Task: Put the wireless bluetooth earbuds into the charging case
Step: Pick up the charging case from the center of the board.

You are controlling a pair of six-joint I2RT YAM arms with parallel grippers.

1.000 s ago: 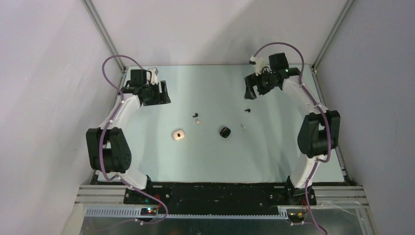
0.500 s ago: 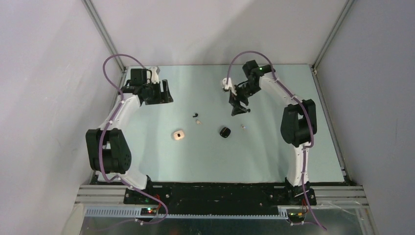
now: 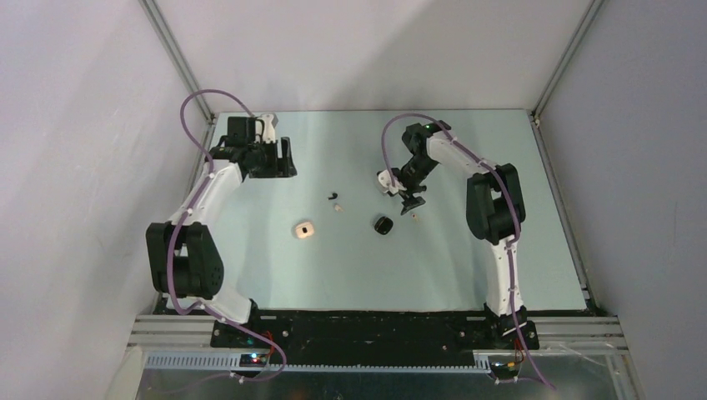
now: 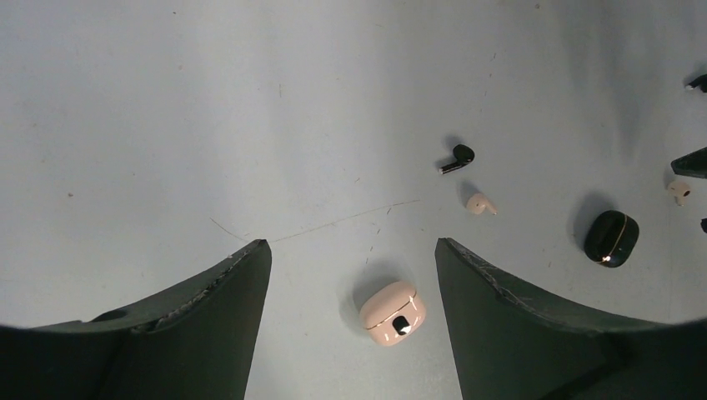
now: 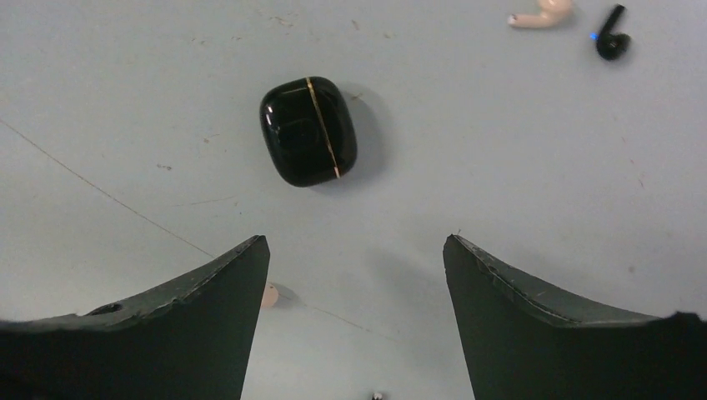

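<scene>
Right claw (image 5: 356,243), released and empty, hovers with a cream earbud (image 5: 269,294) beside one finger, which could flick it away

No legible text, labels, brands or numbers in any view. Black case (image 5: 308,131) and cream case (image 4: 392,312): no lettering readable.

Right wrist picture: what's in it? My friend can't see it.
A shiny black case lies shut on a pale table, just ahead of the open right gripper. A cream earbud and a black earbud lie farther off.
</scene>
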